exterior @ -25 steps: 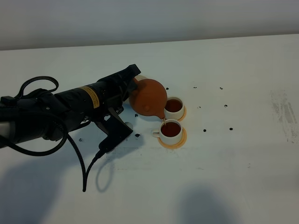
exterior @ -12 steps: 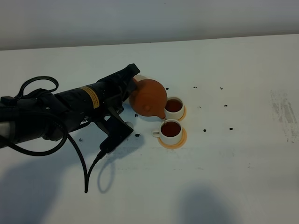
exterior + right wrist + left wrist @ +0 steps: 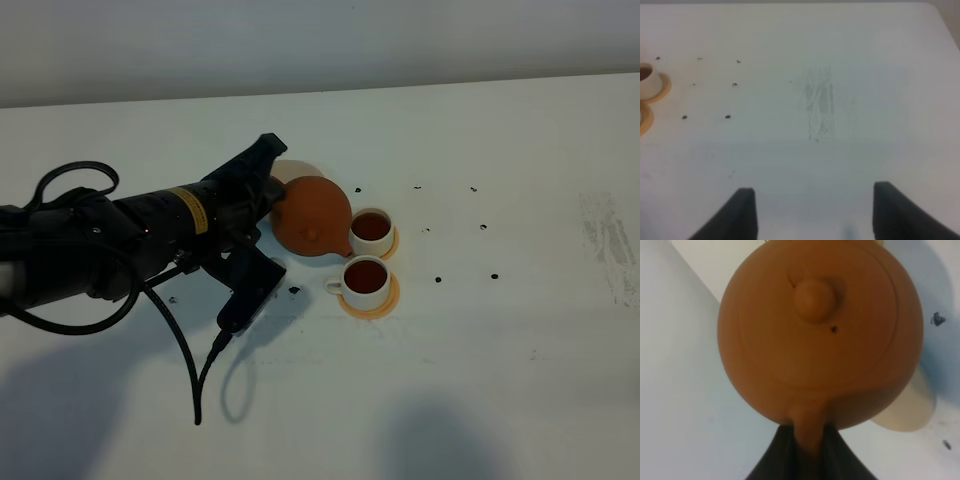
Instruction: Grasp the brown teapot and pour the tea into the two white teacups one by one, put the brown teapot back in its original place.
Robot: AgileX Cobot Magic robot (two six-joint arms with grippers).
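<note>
The left claw (image 3: 272,190) is clamped shut on the loop handle of the teapot (image 3: 315,215). The left wrist view shows its two dark fingers (image 3: 837,452) pressed against either side of the handle. The teapot hangs tilted from that grip, with its spout angled down toward the cups. From the wrist camera its lid and round knob (image 3: 813,300) face the lens. No stream shows at the spout. Whether the pot's underside touches the bench (image 3: 480,380) cannot be told.

Just behind the teapot lies the round beige coaster (image 3: 295,166), partly covered by the pot and the claw. It shows as a pale disc edge in the left wrist view too.

Just beside the spout stand the two white cups, each on its own small orange coaster. The far cup (image 3: 372,230) is next to the pot's belly and the near cup (image 3: 365,277) sits just in front of it. Both hold dark brown tea. The two orange coasters (image 3: 386,303) touch or nearly touch.

A black cable (image 3: 185,350) loops down from the left arm above the bench. Small dark specks (image 3: 440,278) are scattered past the cups, and a faint scuffed patch (image 3: 605,240) lies well apart toward the right.

The right claw (image 3: 817,215) stands half open and holds nothing, above bare bench near that scuffed patch.
</note>
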